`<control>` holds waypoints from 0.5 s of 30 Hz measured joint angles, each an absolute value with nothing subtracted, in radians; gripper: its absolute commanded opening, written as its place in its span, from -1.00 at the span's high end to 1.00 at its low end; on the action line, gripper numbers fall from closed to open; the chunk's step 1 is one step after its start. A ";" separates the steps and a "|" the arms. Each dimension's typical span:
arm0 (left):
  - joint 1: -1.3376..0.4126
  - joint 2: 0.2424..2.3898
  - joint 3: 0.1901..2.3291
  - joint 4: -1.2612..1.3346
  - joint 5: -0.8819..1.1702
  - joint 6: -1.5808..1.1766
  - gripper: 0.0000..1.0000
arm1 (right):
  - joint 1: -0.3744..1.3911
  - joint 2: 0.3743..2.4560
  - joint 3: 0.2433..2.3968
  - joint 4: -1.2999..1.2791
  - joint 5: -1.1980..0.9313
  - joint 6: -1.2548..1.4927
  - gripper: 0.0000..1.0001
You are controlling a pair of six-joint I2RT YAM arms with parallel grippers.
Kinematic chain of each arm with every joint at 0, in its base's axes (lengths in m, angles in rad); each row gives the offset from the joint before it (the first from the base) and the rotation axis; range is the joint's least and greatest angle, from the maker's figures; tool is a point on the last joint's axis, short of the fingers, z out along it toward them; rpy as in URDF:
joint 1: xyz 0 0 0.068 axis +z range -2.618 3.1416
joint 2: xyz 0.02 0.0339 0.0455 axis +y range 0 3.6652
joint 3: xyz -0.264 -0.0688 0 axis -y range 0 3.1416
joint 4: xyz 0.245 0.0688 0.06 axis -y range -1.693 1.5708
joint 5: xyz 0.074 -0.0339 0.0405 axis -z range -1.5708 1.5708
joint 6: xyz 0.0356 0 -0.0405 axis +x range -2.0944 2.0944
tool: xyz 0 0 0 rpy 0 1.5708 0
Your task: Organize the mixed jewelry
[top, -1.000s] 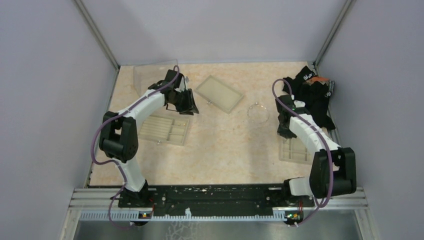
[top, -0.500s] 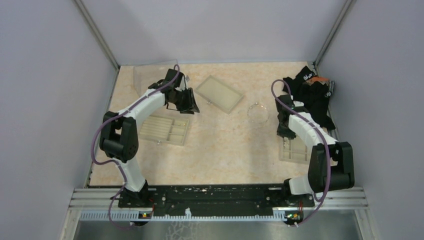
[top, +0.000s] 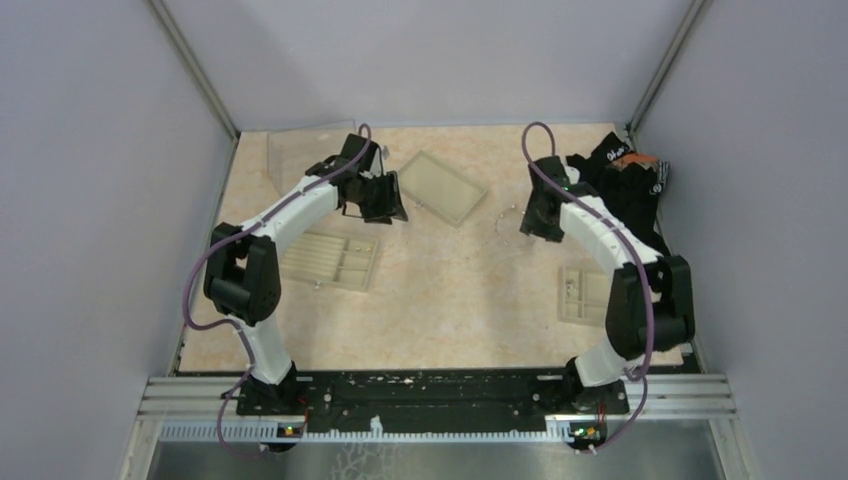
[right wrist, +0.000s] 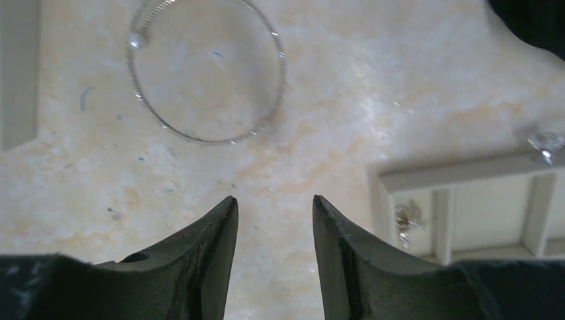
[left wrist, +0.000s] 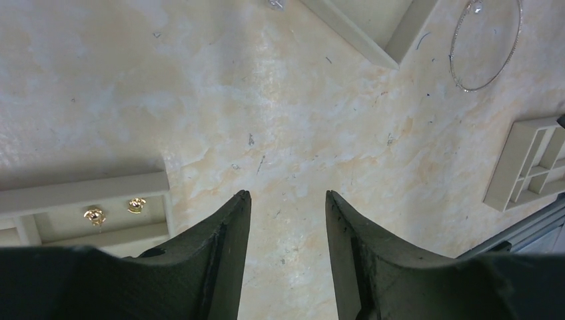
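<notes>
Sorting is maybe halfway, I'd guess. The left gripper (left wrist: 285,195) is about half open with nothing between its fingers, and the right gripper (right wrist: 273,199) is the same: empty and parted. The big leftover is the silvery loop (right wrist: 200,141), which lies loose on the table just ahead of the right gripper's tips, a bit toward the left arm's side, and not touching them. Two gold studs (left wrist: 94,215) already sit in a compartment of the left tray (left wrist: 80,185), right beside the left gripper. One silvery piece (right wrist: 406,219) is in the right tray (right wrist: 460,172) next to the right gripper. The sparkly bit (right wrist: 546,145) at that tray's far rim is its knob. The speck (left wrist: 275,4) far ahead of the left gripper is the flat tray's knob. That makes one loop, three small pieces and three trays.
</notes>
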State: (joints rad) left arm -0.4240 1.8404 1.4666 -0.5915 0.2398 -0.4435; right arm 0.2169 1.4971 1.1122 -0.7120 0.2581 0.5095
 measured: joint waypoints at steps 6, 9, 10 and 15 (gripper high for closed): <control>-0.432 1.840 1.469 -0.603 0.217 -0.440 -0.06 | 0.248 1.729 1.277 -0.675 0.221 0.525 0.13; -0.432 1.840 1.463 -0.605 0.202 -0.440 -0.06 | 0.248 1.834 1.369 -0.685 0.217 0.543 0.18; -0.432 1.840 1.459 -0.606 0.198 -0.440 -0.06 | 0.247 1.869 1.404 -0.689 0.215 0.551 0.19; -0.432 1.836 1.427 -0.609 0.182 -0.440 -0.06 | 0.247 1.994 1.543 -0.707 0.221 0.620 0.24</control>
State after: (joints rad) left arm -0.4320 1.8359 1.4273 -0.6086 0.1822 -0.4400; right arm 0.2466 1.9942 1.5433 -0.7067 0.2211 0.6197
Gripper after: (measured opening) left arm 0.531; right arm 0.393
